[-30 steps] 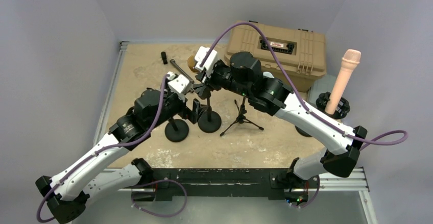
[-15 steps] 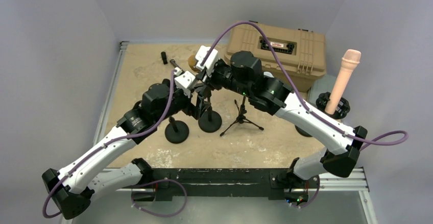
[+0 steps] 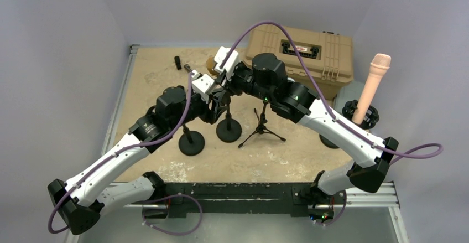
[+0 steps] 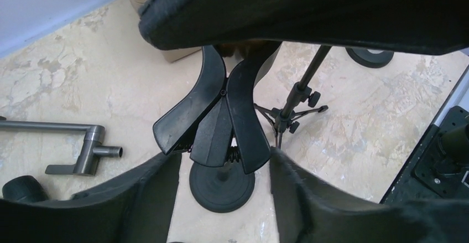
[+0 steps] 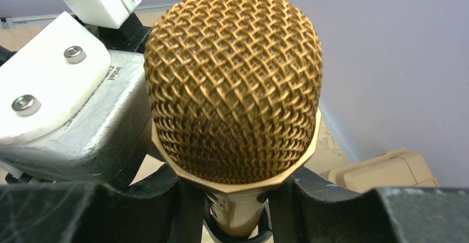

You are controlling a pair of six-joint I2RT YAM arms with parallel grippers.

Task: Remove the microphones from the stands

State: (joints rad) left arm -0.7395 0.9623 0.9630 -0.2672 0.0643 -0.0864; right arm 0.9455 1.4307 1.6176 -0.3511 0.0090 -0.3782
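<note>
Mic (image 5: 232,88) head-up in clip (image 4: 221,115) of stand (image 4: 221,187); right gripper (image 5: 235,215) clamped on its neck, left gripper (image 4: 218,165) part-open astride the clip levers; the pull should run up the mic's axis.

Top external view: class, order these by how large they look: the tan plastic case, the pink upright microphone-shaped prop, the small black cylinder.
Largest: tan plastic case
Next: pink upright microphone-shaped prop
Smallest: small black cylinder
</note>
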